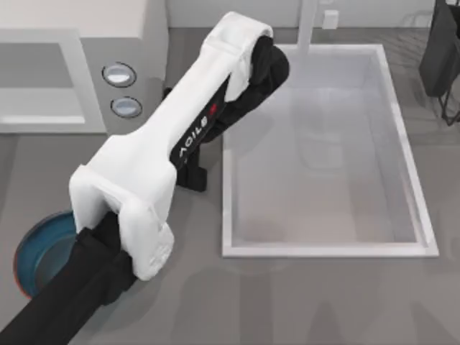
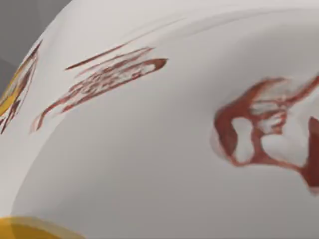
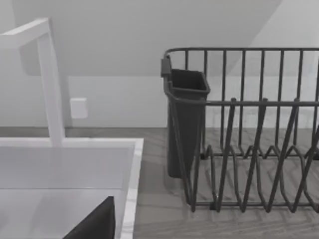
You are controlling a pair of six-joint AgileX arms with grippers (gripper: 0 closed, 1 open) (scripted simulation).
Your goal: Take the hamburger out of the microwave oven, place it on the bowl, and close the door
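My left arm (image 1: 165,151) stretches from the lower left corner of the top view diagonally up across the grey surface (image 1: 302,302), its white upper part passing just beside the microwave oven (image 1: 79,29) and ending in dark parts near the sink's upper left corner. Below it, a dark piece of the left claw (image 1: 192,174) sits between the microwave's front corner and the sink (image 1: 224,187); whether its fingers are apart or together I cannot tell.

The left wrist view looks straight onto the hamburger (image 2: 164,149): white wrapping paper with reddish-brown printing and yellow patches at the edges, very close to the camera. I cannot tell whether the claw is clamped on it.

The microwave stands at the upper left of the surface, its grey panel with two round knobs (image 1: 119,74) facing the arm. The door (image 1: 43,86) shows as a white frame at the left edge; I cannot tell how far it is open.

The bowl (image 1: 29,251) lies at the lower left, blue with a reddish rim, partly covered by the arm's black part.

The sink, large and white, fills the right middle, with a tap (image 3: 50,84) at its far edge. A dark wire dish rack (image 3: 249,139) with a cutlery cup (image 3: 185,119) stands just beside the sink on the right. A dark edge of the rack shows at the upper right.
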